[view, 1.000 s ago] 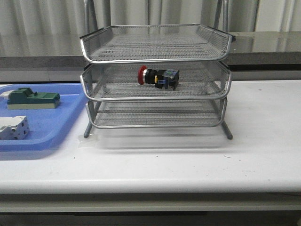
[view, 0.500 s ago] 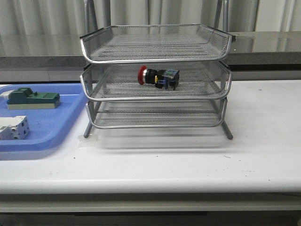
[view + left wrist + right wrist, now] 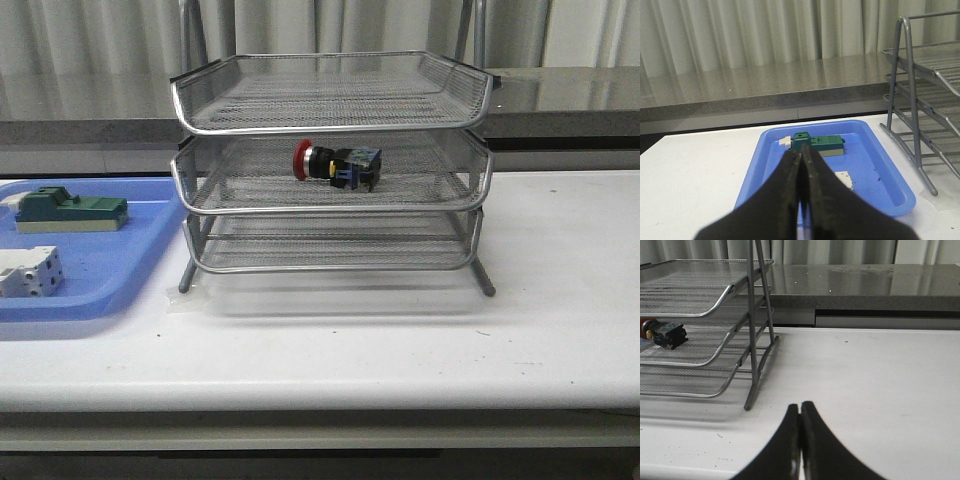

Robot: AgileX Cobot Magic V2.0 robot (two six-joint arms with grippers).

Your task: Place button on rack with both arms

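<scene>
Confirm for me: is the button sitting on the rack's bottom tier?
No, the button lies on its side in the middle tier of the rack, with the top and bottom tiers bare.

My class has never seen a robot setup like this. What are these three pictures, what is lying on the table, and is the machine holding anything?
The robot has two arms, each ending in a two-fingered gripper. The front view looks forward over a white table; neither arm shows in it. The other two pictures come from cameras on the wrists, so the dark shapes are the left gripper and the right gripper, both closed and empty. On the table stands a three-tier wire rack; a red-capped button lies on its middle tier. Left of it, a blue tray holds a green block and a white block.
</scene>
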